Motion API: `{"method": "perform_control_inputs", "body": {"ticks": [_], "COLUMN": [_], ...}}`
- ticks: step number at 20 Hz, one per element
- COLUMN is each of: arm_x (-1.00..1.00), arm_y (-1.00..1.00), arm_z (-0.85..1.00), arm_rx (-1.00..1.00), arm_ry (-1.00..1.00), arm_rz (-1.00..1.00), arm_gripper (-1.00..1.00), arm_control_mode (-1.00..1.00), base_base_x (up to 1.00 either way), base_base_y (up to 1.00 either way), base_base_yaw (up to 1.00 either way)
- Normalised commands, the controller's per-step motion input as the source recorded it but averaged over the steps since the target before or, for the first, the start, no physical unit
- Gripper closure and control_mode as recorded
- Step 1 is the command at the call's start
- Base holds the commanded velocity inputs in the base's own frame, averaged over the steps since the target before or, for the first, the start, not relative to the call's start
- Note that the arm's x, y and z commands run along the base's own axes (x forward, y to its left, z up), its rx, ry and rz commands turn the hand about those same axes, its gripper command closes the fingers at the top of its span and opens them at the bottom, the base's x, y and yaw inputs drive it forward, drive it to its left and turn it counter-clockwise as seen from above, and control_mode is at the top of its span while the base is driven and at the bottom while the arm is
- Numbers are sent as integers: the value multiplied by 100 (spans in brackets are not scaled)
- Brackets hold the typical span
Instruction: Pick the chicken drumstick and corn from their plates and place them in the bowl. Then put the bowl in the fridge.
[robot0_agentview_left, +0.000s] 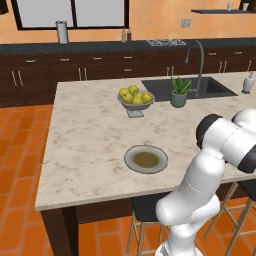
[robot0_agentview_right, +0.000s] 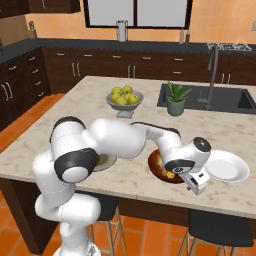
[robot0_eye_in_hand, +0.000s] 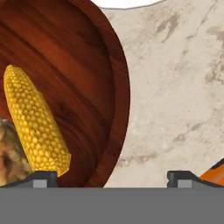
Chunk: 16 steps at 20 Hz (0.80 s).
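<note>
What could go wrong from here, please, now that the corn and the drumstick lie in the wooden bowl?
1. The bowl sits near the counter's front edge, so a clumsy grasp could push it off.
2. The open jaws of the gripper straddle the rim; closing may pinch the corn at one tip.
3. The corn and the chicken drumstick lie loose; tilting the bowl on the way to the fridge could spill them.
</note>
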Motion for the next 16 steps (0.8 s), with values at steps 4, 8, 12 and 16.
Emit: {"method": "perform_control_inputs", "body": {"ticks": [4, 8, 12, 16], "arm_x": [30, 24, 19, 24], "arm_y": [-8, 0, 4, 3], "arm_z": [-23, -42, -10, 0], "arm_rx": [9, 9, 2, 0], "arm_ry": [0, 0, -1, 0], "arm_rz": [-3, -7, -4, -2], "arm_gripper": [-100, 100, 100, 100], "arm_control_mode": [-100, -100, -100, -100], "base_base_x": [0, 0, 0, 0], "base_base_y": [0, 0, 0, 0], "base_base_yaw": [0, 0, 0, 0]}}
